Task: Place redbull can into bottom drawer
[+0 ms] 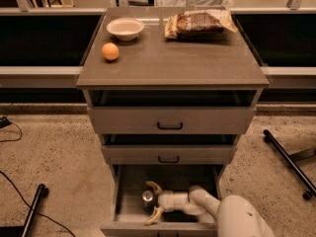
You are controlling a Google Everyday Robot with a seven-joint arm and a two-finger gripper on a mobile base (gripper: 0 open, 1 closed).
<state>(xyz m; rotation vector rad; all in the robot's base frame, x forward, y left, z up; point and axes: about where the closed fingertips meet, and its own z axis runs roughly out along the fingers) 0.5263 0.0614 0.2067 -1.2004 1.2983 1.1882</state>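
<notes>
One end effector inside smooth btm drawer.

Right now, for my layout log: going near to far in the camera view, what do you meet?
Gripper in the bottom drawer, open around the redbull can → middle drawer handle → top drawer handle → orange → bowl.
</notes>
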